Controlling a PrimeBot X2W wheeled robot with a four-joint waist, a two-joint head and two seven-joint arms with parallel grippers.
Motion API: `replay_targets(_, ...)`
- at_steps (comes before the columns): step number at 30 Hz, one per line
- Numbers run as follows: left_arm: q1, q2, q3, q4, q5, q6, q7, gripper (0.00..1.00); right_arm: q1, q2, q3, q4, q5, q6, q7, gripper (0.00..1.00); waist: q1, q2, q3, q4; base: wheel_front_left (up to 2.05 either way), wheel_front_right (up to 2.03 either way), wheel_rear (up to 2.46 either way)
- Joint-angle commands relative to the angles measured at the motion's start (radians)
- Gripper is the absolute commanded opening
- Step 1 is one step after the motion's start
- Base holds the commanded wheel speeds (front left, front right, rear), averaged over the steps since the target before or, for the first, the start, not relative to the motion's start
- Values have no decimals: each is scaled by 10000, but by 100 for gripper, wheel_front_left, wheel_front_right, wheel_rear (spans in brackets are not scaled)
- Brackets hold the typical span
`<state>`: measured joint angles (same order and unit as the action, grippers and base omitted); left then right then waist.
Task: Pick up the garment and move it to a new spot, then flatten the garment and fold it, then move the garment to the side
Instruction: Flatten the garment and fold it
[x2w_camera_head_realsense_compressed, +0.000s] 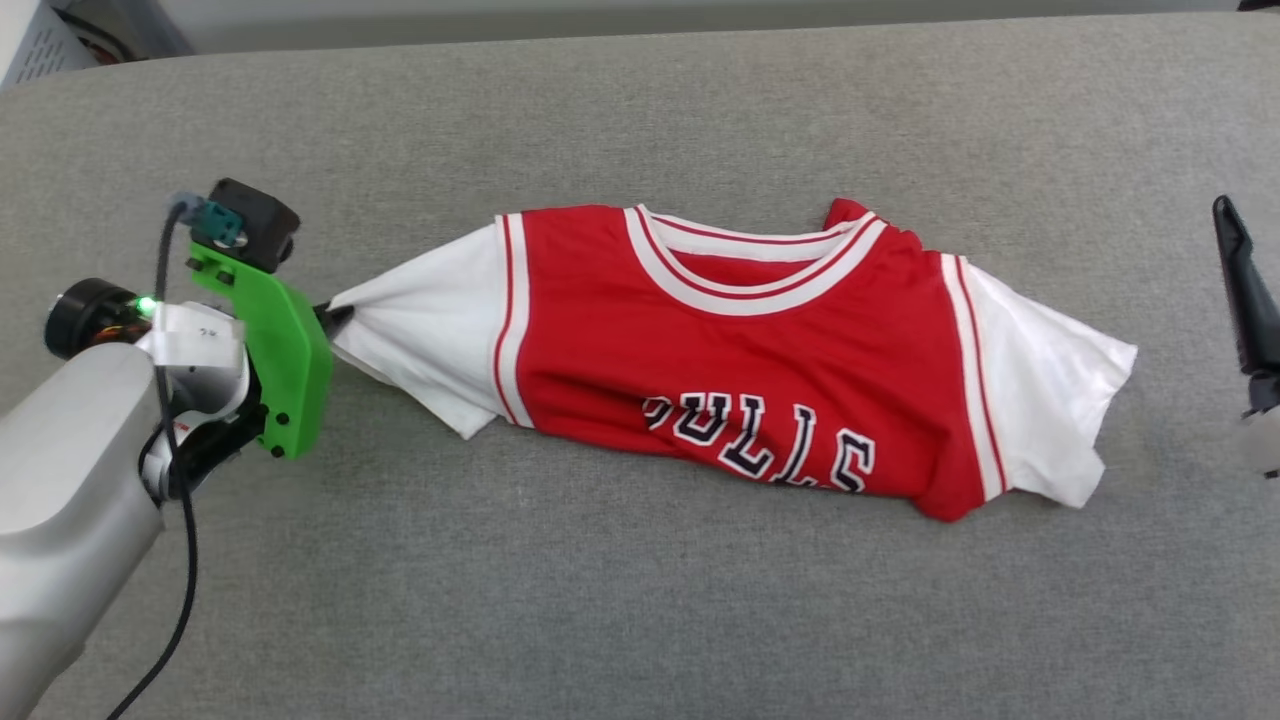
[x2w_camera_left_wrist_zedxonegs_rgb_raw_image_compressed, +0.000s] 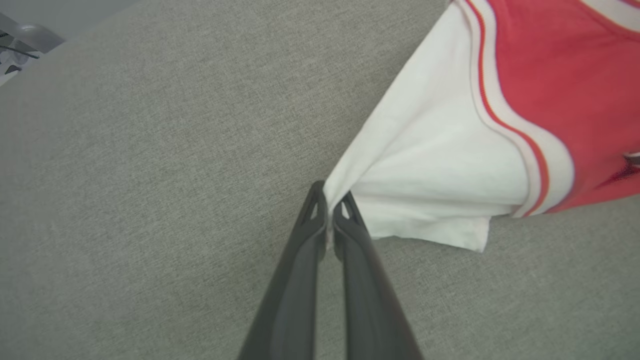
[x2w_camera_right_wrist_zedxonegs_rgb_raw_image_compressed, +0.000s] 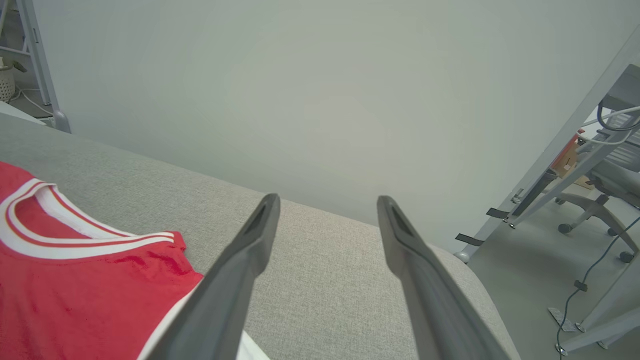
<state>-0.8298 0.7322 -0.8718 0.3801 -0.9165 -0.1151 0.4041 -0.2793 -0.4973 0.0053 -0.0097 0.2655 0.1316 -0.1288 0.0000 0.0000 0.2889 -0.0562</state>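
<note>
One garment, left gripper (x2w_camera_left_wrist_zedxonegs_rgb_raw_image_compressed: 330, 212) pinching one sleeve (x2w_camera_left_wrist_zedxonegs_rgb_raw_image_compressed: 430, 165).
The single garment (x2w_camera_head_realsense_compressed: 740, 370) lies rumpled, chest up, in the middle of the grey cushion (x2w_camera_head_realsense_compressed: 640, 600), with its two white sleeves out to either side. The left gripper's two fingers are pressed together on the tip of the left sleeve's hem. The right gripper (x2w_camera_right_wrist_zedxonegs_rgb_raw_image_compressed: 325, 205) hangs near the cushion's right edge, apart from the cloth, with its two fingers spread wide.

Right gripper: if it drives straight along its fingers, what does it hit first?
Probably nothing close. The open right gripper points past the far edge of the grey surface toward the pale wall. The garment lies left of that line. Depth is unclear.
</note>
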Motion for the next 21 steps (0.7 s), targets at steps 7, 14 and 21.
replay_targets(7,343,429,172,-1044,128,588,-360,0,-1087,-2790,2217,70,2856,-9,3979,100,0,0,174,494,0,0,0)
replay_targets(14,180,304,173,-1676,306,912,-379,0,-1794,-3918,4159,499,4693,-9,6916,100,0,0,658,746,0,0,0)
replay_targets(21,-258,60,148,-2087,522,1032,-328,0,-3051,-3648,5413,1671,4938,-9,7584,100,0,0,1301,1025,0,0,0)
